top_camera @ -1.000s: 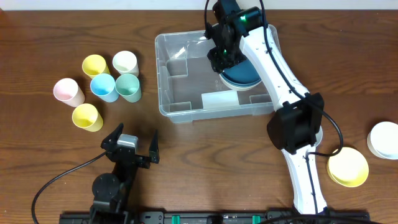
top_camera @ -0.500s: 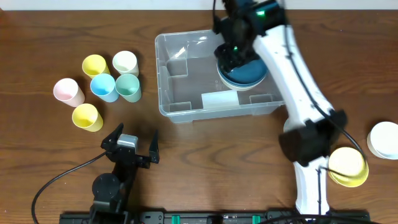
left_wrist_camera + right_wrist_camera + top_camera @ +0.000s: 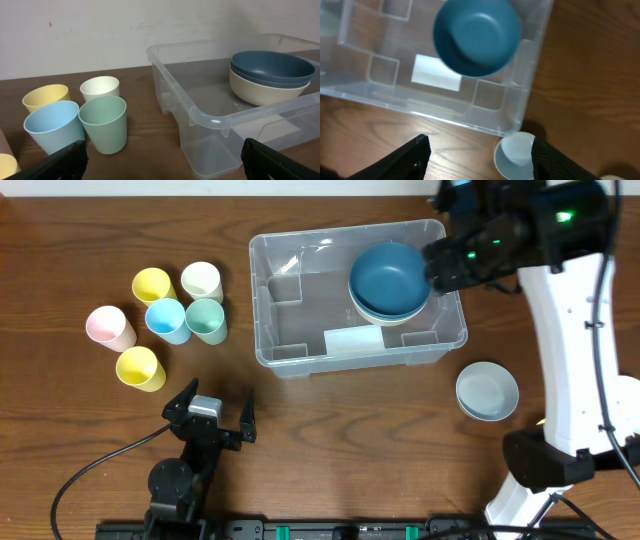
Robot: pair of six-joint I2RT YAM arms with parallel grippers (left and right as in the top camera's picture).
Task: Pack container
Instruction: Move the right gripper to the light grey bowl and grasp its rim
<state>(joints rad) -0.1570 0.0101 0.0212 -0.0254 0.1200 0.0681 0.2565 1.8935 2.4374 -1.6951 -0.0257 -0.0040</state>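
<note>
1. Jaws of the left gripper stand wide apart at the near left, empty.
2. A pale bowl lies on the table to the right.
3. Six cups cluster at the left.
4. The container stands far centre, holding two dark blue bowls nested in a cream bowl.
5. The right gripper hovers over its right end, jaws apart, gripping nothing.

The blue bowls hide the inside of the cream bowl
</note>
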